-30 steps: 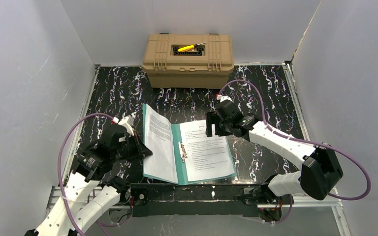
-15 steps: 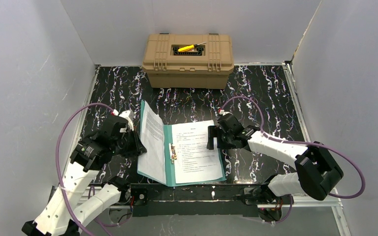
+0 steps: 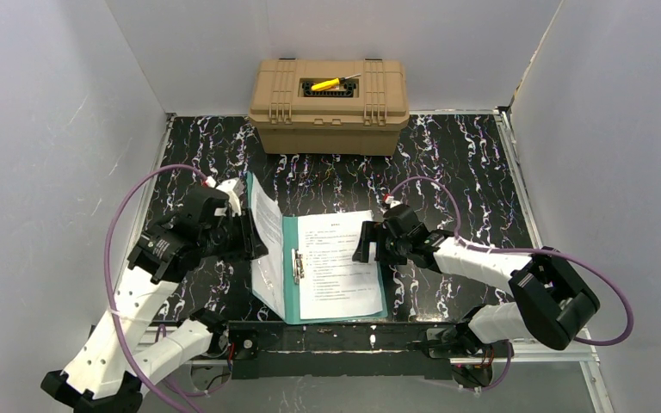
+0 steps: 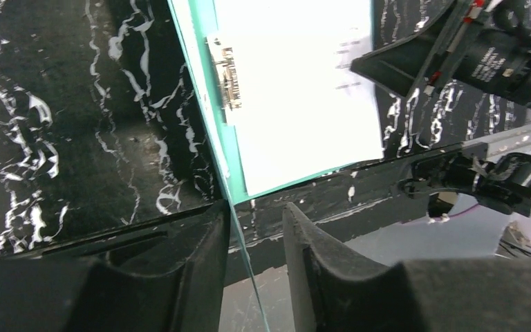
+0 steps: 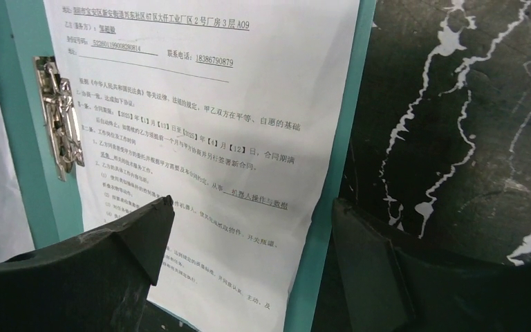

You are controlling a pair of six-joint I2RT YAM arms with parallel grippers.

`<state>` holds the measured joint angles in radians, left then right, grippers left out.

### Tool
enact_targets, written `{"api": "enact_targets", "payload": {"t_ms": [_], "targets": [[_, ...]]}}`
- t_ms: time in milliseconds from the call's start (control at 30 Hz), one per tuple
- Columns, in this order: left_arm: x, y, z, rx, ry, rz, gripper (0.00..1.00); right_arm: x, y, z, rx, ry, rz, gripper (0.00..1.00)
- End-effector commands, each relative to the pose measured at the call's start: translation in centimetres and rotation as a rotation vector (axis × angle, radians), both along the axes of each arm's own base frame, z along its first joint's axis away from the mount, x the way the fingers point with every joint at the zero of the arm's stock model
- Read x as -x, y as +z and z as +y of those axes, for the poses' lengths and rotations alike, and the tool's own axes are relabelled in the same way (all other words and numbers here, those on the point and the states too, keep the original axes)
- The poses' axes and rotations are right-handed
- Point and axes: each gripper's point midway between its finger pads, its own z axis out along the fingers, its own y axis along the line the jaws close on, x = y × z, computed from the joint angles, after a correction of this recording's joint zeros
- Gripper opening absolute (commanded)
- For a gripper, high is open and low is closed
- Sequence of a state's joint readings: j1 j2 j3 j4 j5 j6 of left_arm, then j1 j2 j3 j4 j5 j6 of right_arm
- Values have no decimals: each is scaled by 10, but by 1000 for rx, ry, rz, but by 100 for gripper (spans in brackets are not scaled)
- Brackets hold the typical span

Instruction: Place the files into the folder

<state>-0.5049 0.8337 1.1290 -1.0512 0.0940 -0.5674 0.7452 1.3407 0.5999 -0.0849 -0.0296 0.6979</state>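
Two thin papers sit in the open green folder, and one half is tipped up.
The folder (image 3: 290, 277) lies near 6 o'clock on the dark surface (image 3: 465, 163). One paper (image 3: 336, 262) lies flat on its 3 o'clock half, beside the metal clip (image 3: 297, 265). The other paper (image 3: 264, 234) rests on the 9 o'clock half, which stands tipped up. The left pincer (image 4: 256, 214) is open a little, with that half's edge between its fingers (image 4: 193, 263), not squeezed. The right pincer (image 5: 252, 214) is wide open and holds nothing, over the flat paper's 3 o'clock edge. I think the papers are light, floppy and slippery. The cover looks stiffer, so its outer edge is the best place to hold.
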Motion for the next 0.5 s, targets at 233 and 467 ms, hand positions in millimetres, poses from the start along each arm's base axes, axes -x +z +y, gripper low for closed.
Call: {"api": "enact_targets", "payload": {"t_ms": [233,467], "targets": [[-13,30,-62,291,-166,-40,57,17,-12,7,-101,-3,64,92],[-19,44,-97,491,-234,-56,74,19,-12,3,-100,-17,56,93]]}}
